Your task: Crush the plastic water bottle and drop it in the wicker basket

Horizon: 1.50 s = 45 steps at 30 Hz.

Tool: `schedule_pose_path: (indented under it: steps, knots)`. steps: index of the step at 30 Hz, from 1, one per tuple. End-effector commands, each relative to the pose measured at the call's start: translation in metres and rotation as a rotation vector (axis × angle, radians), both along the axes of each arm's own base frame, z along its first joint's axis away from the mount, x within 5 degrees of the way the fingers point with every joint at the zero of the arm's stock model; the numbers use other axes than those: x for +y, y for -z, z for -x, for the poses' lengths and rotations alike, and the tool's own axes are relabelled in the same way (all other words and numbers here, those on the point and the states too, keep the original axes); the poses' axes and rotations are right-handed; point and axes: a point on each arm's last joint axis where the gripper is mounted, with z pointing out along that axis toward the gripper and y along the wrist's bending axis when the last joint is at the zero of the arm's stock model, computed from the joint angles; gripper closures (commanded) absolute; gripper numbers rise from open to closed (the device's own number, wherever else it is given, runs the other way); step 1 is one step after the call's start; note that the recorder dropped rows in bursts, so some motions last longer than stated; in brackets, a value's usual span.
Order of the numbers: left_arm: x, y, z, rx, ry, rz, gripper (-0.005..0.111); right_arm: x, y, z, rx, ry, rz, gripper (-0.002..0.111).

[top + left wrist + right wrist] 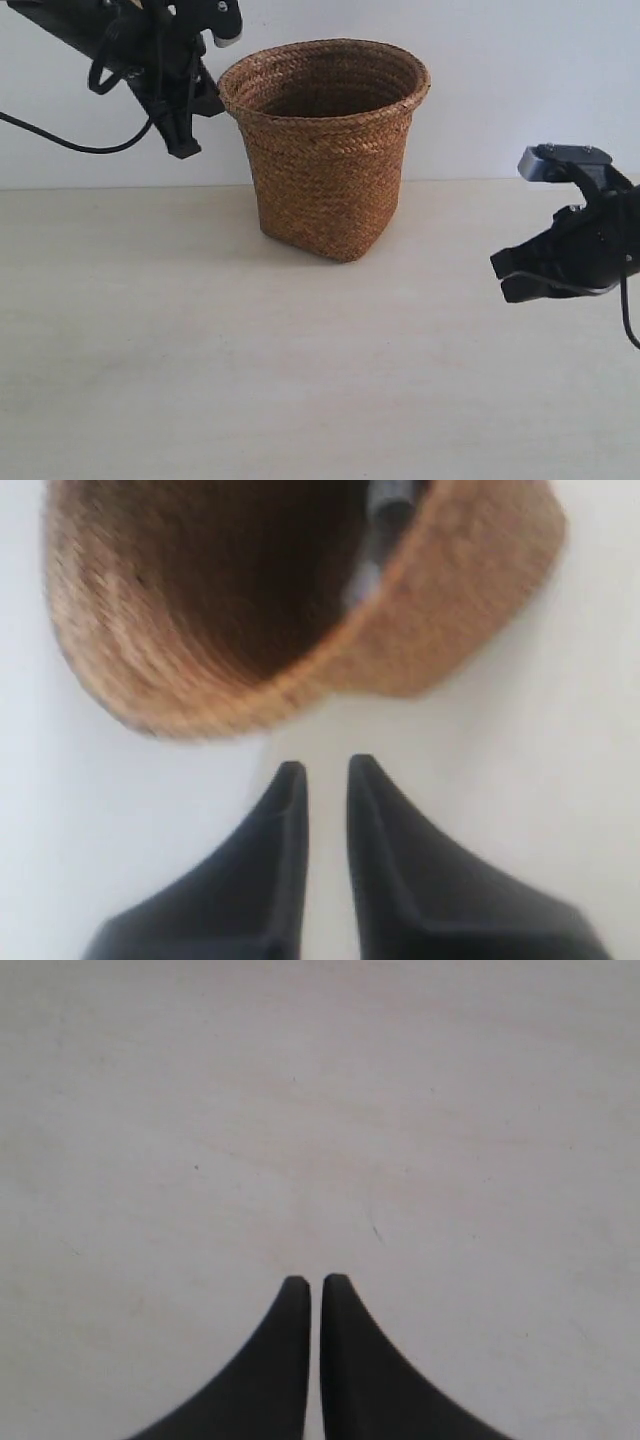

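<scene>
The wicker basket (pixel 325 150) stands upright at the back middle of the table, brown and woven, with a wide rolled rim. The left wrist view looks down into the wicker basket (pixel 200 610). A blurred grey shape (pixel 385 525) lies against its inner wall; I cannot tell whether this is the plastic water bottle, which shows nowhere else. My left gripper (pixel 185 145) hangs raised just left of the rim. Its fingers stand a narrow gap apart, and the left gripper (pixel 325 768) holds nothing. My right gripper (pixel 503 275) hovers low at the right, and the right gripper (pixel 315 1282) is shut and empty.
The pale table top (pixel 300 380) spreads in front of the basket, and only bare table surface (pixel 320 1110) shows under the right gripper. A white wall (pixel 520 80) rises behind. A black cable (pixel 60 140) droops from the left arm.
</scene>
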Motion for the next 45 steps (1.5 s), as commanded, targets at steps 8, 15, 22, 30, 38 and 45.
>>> schedule_pose_path:
  steps: [8, 15, 22, 30, 38, 45]
  knots:
    - [0.047, -0.026, 0.053, 0.336, -0.471, -0.068, 0.102, -0.019, -0.047, 0.0, 0.25, 0.056, 0.241, 0.108]
    - [0.069, -0.031, 0.084, 0.381, -0.623, 0.039, 0.102, -0.039, -0.078, 0.016, 0.159, 0.171, 0.405, 0.108]
    - [0.089, -0.017, 0.135, 0.392, -0.71, 0.091, 0.102, -0.045, -0.105, 0.05, 0.07, 0.235, 0.404, 0.108]
    - [0.104, -0.001, 0.175, 0.379, -0.756, 0.155, 0.102, -0.049, -0.099, 0.098, -0.092, 0.261, 0.368, 0.108]
    - [0.117, 0.009, 0.213, 0.304, -0.786, 0.29, 0.102, -0.052, -0.103, 0.149, -0.325, 0.327, 0.288, 0.108]
    - [0.13, 0.004, 0.255, 0.094, -0.719, 0.531, 0.102, -0.055, -0.112, 0.193, -0.636, 0.367, 0.209, 0.108]
